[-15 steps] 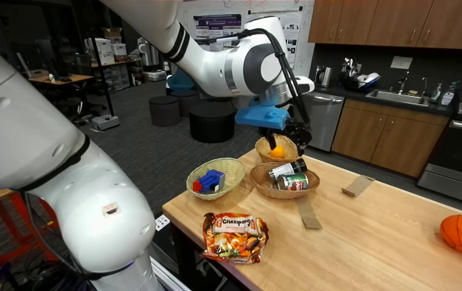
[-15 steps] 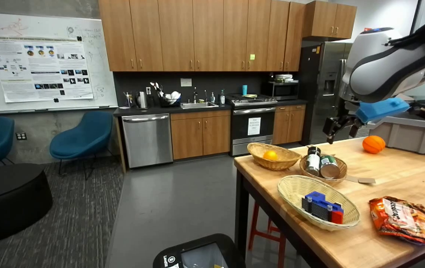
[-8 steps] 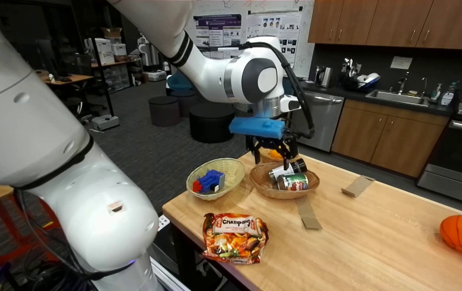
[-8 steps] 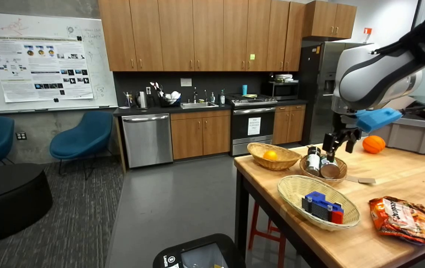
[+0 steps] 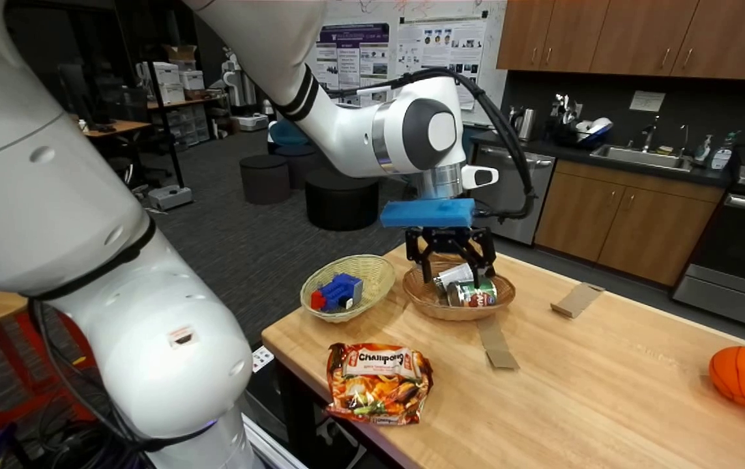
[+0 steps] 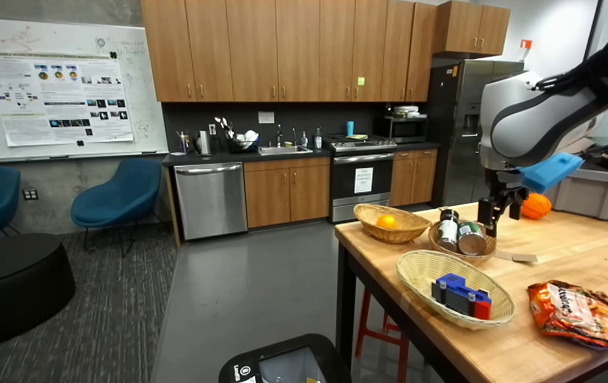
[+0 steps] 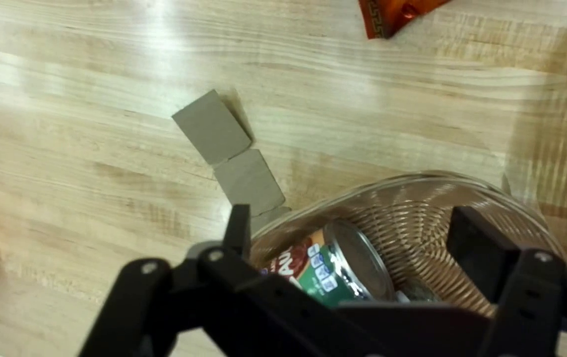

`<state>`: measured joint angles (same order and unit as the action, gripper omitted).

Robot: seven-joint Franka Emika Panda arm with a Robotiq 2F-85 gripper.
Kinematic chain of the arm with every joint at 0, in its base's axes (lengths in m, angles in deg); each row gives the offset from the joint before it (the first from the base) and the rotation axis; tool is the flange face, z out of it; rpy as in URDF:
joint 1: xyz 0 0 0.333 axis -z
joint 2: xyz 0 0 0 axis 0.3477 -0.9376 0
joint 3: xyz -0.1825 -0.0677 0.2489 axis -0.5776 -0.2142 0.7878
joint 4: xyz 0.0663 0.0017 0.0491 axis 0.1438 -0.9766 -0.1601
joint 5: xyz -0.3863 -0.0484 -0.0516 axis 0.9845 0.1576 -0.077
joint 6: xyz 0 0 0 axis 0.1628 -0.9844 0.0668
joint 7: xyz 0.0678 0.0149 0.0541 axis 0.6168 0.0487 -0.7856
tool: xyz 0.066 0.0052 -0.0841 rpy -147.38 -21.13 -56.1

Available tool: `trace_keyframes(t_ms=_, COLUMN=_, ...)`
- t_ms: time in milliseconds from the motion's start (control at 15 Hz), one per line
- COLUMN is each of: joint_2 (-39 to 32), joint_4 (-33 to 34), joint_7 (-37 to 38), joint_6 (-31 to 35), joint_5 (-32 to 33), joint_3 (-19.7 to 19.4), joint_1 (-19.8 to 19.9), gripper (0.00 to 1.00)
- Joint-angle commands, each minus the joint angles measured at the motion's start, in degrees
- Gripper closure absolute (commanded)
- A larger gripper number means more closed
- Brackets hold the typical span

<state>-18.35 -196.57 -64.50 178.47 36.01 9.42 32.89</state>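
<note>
My claw (image 5: 451,280) stands spread wide with nothing in its grip, over the brown basket (image 5: 450,312); there the green can (image 7: 330,267) lies on its side, "AU" legible on its label in the wrist view, with a black-lidded jar (image 6: 448,234) just beside it. I judge this an approach, no grasp made yet and neither thing lifted. To the near left in an exterior view, a red bag (image 5: 380,384) reads "Champong".
</note>
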Motion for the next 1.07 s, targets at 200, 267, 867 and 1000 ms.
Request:
trace_keyframes(t_ms=200, joint_2=-1.33, joint_4=2.86, joint_7=-1.39, joint_6=0.39, joint_5=0.06, joint_3=-0.69, joint_1=-1.20, gripper=0.00)
trace_keyframes(t_ms=267, joint_2=-1.36, joint_4=3.07, joint_7=-1.32, joint_6=0.08, joint_5=-0.42, joint_3=-0.60, joint_1=-1.48, gripper=0.00)
trace_keyframes(t_ms=867, joint_2=-1.64, joint_4=3.16, joint_7=-6.39, joint_6=-0.53, joint_5=-8.04, joint_3=-1.39, joint_1=-4.84, gripper=0.00)
trace_keyframes(t_ms=1000, joint_2=-1.64, joint_4=3.25, joint_7=-8.36, joint_6=-0.97, joint_5=-10.17, joint_3=-1.30, joint_1=-5.66, gripper=0.00)
